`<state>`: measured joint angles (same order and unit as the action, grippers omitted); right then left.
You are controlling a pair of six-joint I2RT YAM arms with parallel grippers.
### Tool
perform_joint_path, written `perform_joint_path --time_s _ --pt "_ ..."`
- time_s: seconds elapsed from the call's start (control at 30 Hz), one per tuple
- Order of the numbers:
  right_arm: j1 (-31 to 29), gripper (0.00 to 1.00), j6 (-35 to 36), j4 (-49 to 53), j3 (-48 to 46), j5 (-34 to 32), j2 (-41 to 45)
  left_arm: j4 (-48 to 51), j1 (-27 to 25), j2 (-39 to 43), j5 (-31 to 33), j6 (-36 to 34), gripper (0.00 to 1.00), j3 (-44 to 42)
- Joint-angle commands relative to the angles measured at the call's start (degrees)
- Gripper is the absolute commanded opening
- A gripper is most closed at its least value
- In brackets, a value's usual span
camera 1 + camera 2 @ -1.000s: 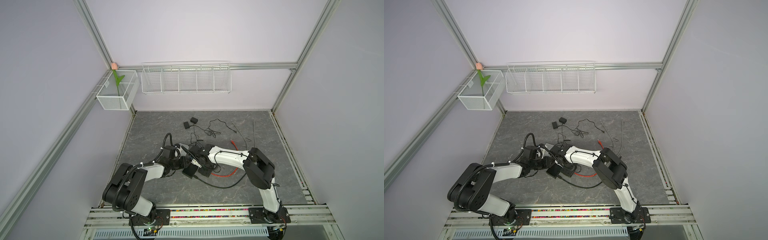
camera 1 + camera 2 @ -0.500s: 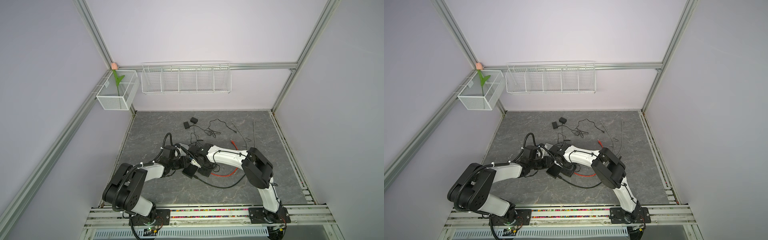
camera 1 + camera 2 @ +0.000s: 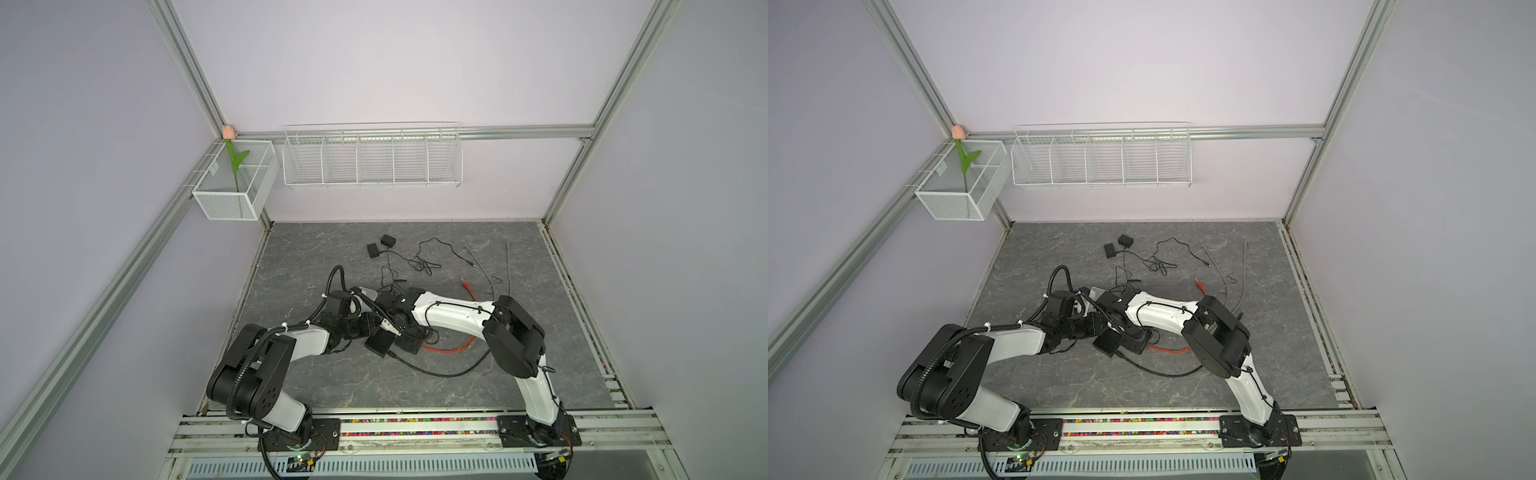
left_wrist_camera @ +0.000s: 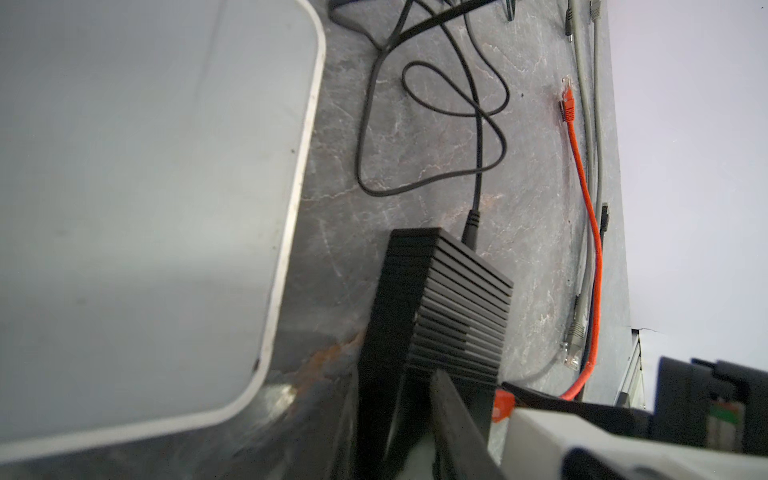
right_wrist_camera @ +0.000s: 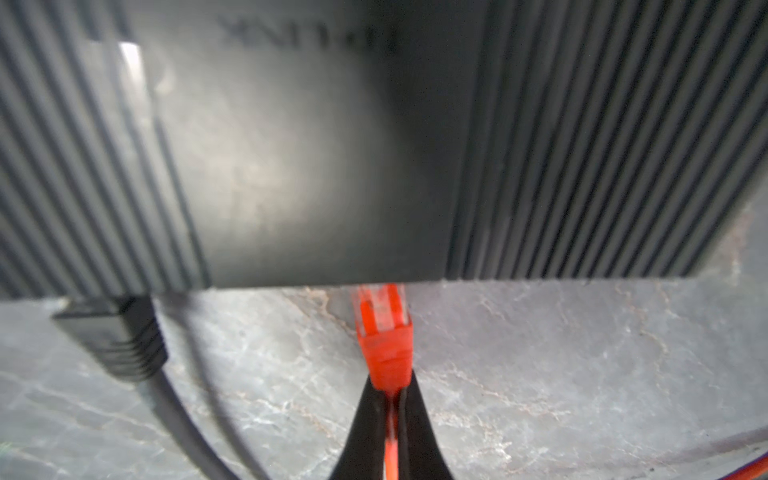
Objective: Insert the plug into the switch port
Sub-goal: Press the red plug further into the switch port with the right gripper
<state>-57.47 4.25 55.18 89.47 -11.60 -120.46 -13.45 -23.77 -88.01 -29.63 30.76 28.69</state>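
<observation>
The switch (image 3: 380, 343) (image 3: 1106, 343) is a black ribbed box lying on the grey floor mat between the two arms. My left gripper (image 3: 371, 329) (image 4: 411, 386) is shut on the near end of the switch (image 4: 453, 299), one dark finger on each side. My right gripper (image 3: 409, 332) (image 5: 390, 395) is shut on the orange cable just behind the plug (image 5: 384, 328). The plug's clear tip meets the lower edge of the switch (image 5: 316, 166); the port itself is hidden under that edge.
A black power lead (image 5: 116, 336) (image 4: 471, 226) is plugged into the switch and loops across the mat. The orange cable (image 3: 449, 349) trails right, past grey cables (image 3: 490, 270). Two black adapters (image 3: 380, 245) lie farther back. A pale grey rounded panel (image 4: 145, 208) sits beside the left wrist.
The right arm has edged slightly left toward the switch. Both grips are the same as before.
</observation>
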Motion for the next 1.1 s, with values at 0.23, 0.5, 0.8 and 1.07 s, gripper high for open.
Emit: perform_joint_path --time_s 0.23,0.5,0.8,1.07 --pt "-0.96 0.06 -2.11 -10.17 -1.28 -1.29 1.11 0.53 -0.5 -1.13 -1.95 -0.92 0.3 0.86" --pt "-2.2 0.06 -0.66 -21.82 -7.28 -0.01 6.34 0.45 -1.32 -2.16 -2.37 -1.31 0.3 0.67" --pt "-1.85 0.06 3.74 -31.71 -12.46 2.47 11.1 4.22 -4.42 -3.22 -1.48 -3.79 0.3 2.69" --pt "-1.33 0.07 6.38 -36.75 -15.22 4.71 12.25 4.31 -5.47 -4.54 -1.92 -4.4 0.3 2.69"
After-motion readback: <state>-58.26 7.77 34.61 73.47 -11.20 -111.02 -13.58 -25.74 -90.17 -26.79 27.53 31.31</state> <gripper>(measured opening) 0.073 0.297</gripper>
